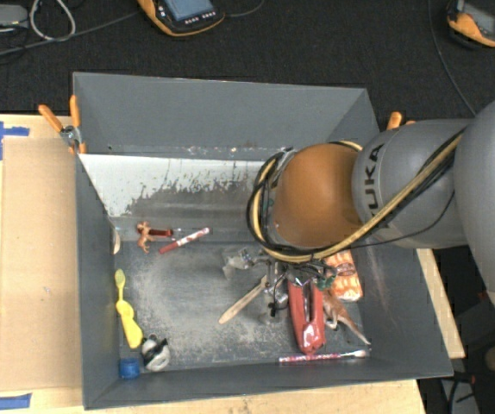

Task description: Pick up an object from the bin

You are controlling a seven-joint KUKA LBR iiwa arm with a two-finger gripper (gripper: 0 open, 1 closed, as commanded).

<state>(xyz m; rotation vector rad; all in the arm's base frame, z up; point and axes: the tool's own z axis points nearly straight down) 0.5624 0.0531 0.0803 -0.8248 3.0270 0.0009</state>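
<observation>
My gripper (277, 293) hangs below the arm's wrist over the right middle of the bin floor. Just to its right lies a long red object (307, 319), pointing toward the front wall. A pale wooden stick (243, 303) slants away from the gripper to the lower left, its upper end close under the gripper. A small grey, partly clear piece (237, 261) sits just up and left of it. An orange and white packet (345, 281) lies to the right, partly hidden by the wrist.
A thin red and white stick (322, 357) lies along the front wall. At the left are a yellow toothbrush-like piece (127, 314), a blue cap (128, 369), a black and white piece (154, 352), a red and white pen (184, 240) and a small brown figure (148, 234).
</observation>
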